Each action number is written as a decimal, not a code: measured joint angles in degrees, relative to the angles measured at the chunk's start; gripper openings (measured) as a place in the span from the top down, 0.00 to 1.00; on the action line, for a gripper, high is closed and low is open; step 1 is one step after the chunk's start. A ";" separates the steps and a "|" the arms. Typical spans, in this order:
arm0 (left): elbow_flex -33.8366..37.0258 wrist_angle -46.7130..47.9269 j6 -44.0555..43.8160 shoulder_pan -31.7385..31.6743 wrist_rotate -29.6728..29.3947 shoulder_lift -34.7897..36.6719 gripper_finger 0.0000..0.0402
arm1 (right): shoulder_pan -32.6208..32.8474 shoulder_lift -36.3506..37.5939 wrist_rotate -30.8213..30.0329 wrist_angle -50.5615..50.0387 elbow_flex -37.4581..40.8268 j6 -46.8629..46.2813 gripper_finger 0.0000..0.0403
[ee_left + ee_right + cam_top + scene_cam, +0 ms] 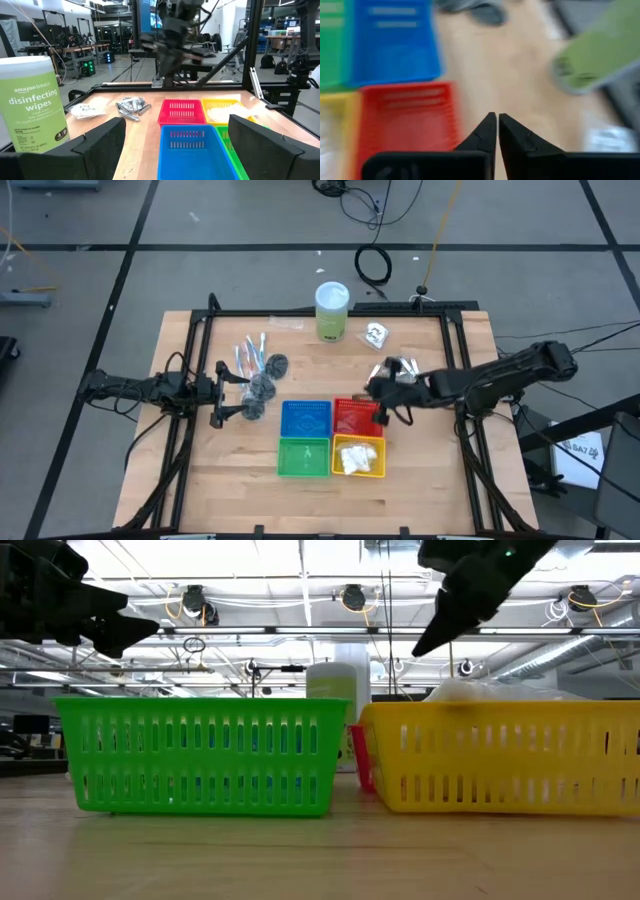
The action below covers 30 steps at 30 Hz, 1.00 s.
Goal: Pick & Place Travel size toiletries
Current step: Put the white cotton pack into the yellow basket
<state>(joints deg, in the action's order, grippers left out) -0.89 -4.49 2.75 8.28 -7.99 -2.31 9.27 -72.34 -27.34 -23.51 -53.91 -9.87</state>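
Currently, right gripper (497, 131) over red square basket (356, 416) edge, jaws closed, nothing between. Left gripper (228, 392) at desk (430, 460) 9 o'clock, jaws wide. Dark grey round puffs (264, 388) beside it; silver foil tubes (397, 367) at 2 o'clock; white sachets (356, 461) inside yellow basket (358, 471).

The table (430, 470) is pale wood with a smooth, matt grain. The four baskets, green (303, 457), blue (306, 420), red (352, 416) and yellow (358, 456), are slotted plastic with a slight gloss. The disinfecting wipes canister (33, 102) looks like plastic under a matt green printed label. The foil tubes (131, 107) shine like crinkled metal. White sachets (357, 461) look papery. Both grippers' fingers (255, 137) are matt black.
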 joint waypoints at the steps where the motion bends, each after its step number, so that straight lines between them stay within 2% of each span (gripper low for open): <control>1: 0.02 -0.02 0.00 0.00 -0.02 0.02 0.14 | -1.19 0.46 -1.63 0.05 -0.01 0.84 0.95; 6: 0.02 0.00 0.00 0.00 -0.02 0.00 0.14 | -9.03 0.95 -3.08 -0.53 -0.02 4.78 0.84; 13: 0.00 -0.01 0.00 0.01 -0.02 0.01 0.14 | -25.35 -3.55 -2.00 2.50 0.00 7.56 0.57; 19: 0.00 -0.02 0.00 0.02 -0.04 0.02 0.14 | -40.82 -11.69 15.01 9.74 0.02 7.60 0.36; 24: 0.02 -0.01 0.00 0.00 0.00 0.00 0.14 | -49.09 -18.35 20.26 12.55 0.04 6.04 0.27; 27: 0.00 -0.04 0.00 0.01 -0.02 0.02 0.14 | -51.43 -21.05 24.33 13.55 0.02 4.87 0.25; 30: 0.02 -0.05 0.00 0.00 -0.02 0.02 0.14 | -52.23 -23.16 25.16 15.31 0.02 4.69 0.24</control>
<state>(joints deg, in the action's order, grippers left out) -0.86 -4.54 2.74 8.27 -8.01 -2.28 -42.96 -95.50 -2.19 -8.20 -53.89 -5.18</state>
